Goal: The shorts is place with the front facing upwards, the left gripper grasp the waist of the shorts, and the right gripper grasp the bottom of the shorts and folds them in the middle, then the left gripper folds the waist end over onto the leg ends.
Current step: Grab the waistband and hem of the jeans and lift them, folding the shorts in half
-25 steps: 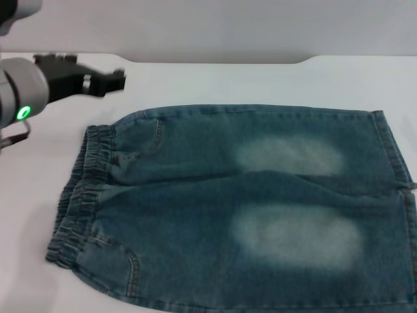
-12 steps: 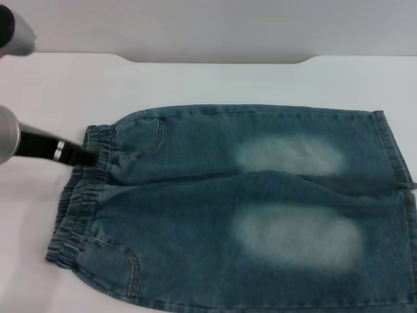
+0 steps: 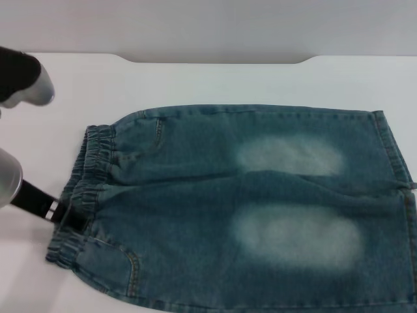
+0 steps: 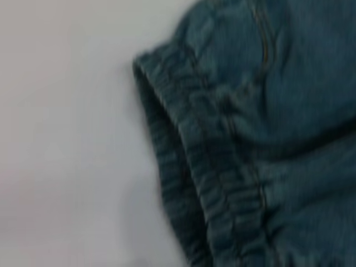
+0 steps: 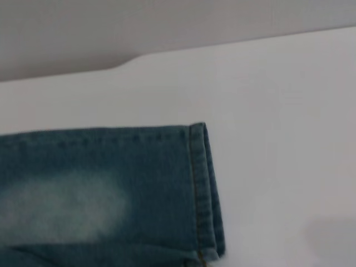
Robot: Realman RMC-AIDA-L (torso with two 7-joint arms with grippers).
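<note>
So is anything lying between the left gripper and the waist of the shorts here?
Nothing visible does. In the head view the left gripper has reached the near part of the waist of the shorts, with only bare white table around. The left wrist view shows the band unobstructed too.

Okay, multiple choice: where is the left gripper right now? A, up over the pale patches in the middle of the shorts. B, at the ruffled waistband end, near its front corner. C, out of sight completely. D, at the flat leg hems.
B: in the head view the left gripper sits at the waist of the shorts, toward the near corner, far from the leg ends.
</note>
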